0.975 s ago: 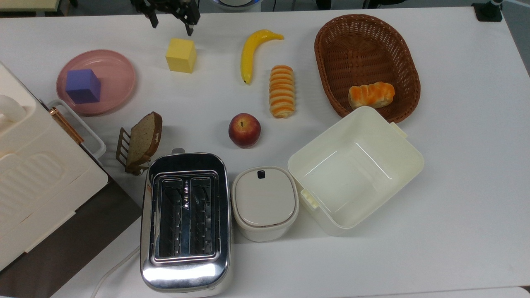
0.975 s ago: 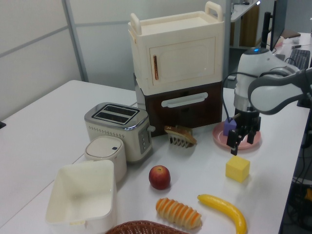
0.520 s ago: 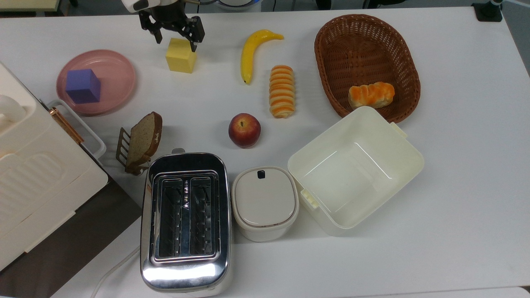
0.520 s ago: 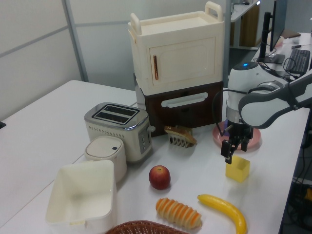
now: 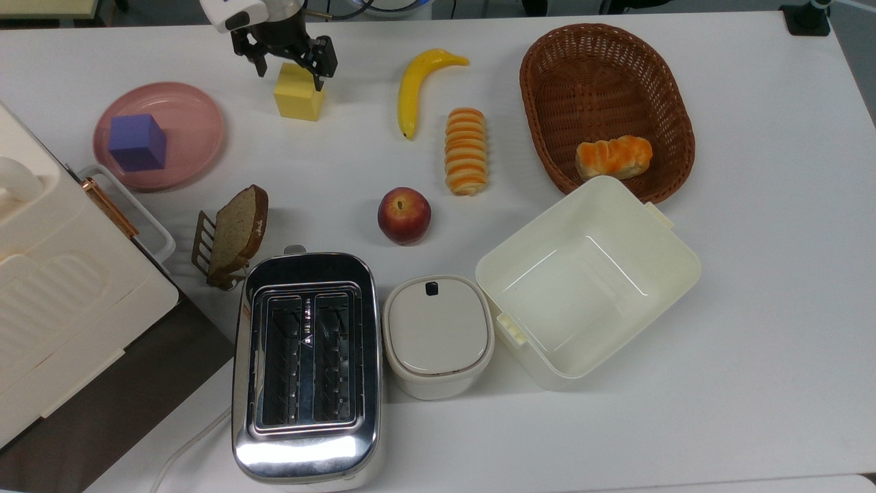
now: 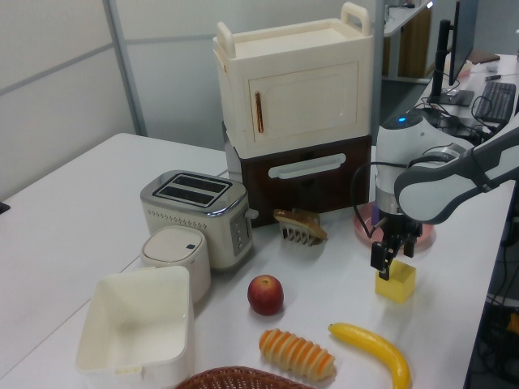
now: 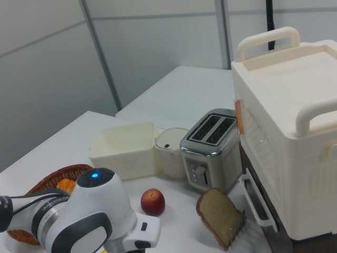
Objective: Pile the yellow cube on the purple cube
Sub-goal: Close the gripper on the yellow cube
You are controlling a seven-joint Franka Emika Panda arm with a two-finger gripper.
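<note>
Directly beneath the gripper (image 5: 291, 68): yellow cube (image 5: 300, 96), resting on table (image 5: 753, 274), fingers spread wide and straddling its upper part, not clamped. Purple cube (image 5: 137, 142) well off toward the top view's left, on pink plate (image 5: 198, 123)

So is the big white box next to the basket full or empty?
Empty. The top view looks straight into the open white box and shows just its bare bottom. The bread roll nearby lies in the basket, not the box.
</note>
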